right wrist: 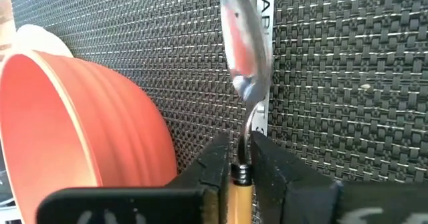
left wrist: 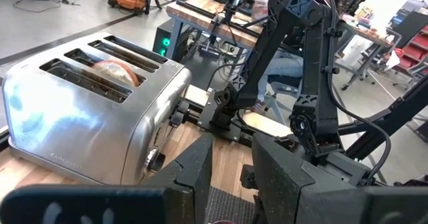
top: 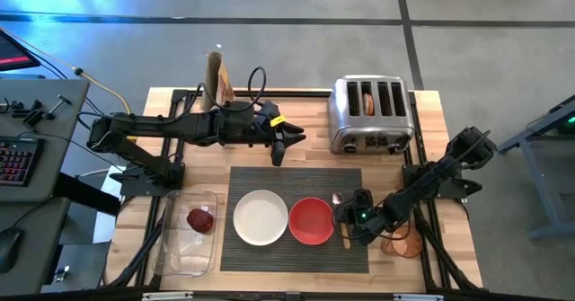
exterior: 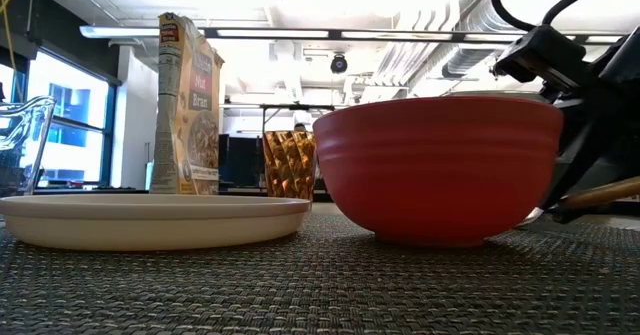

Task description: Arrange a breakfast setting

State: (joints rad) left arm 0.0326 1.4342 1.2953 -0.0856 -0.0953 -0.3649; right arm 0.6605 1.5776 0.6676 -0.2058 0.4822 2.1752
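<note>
A dark grey ribbed mat [top: 296, 180] lies mid-table. On it stand a white plate [top: 260, 216] and a red bowl [top: 311, 220] side by side. Right of the bowl, the wooden-handled spoon [right wrist: 244, 37] lies on the mat, with my right gripper [top: 349, 218] shut on it. My left gripper [top: 286, 146] hangs open over the mat's far edge, beside the toaster, with nothing between its fingers. A bagel half [left wrist: 114, 70] stands in a toaster slot. The dark red fruit [top: 201, 219] lies in the clear tray [top: 184, 252] on the left. My right gripper pinches the spoon between its two fingers where the wooden handle meets the metal neck [right wrist: 241, 177]. The fingers slant down from the table's right side. The spoon's metal bowl reaches out ahead of them and lies on the mat beside the red bowl.
The chrome toaster [top: 371, 114] stands at the far right. A cereal box [top: 218, 81] stands at the far edge behind the left arm, and an amber glass [exterior: 290, 165] shows in the low view. A round brownish thing [top: 406, 244] lies under the right arm.
</note>
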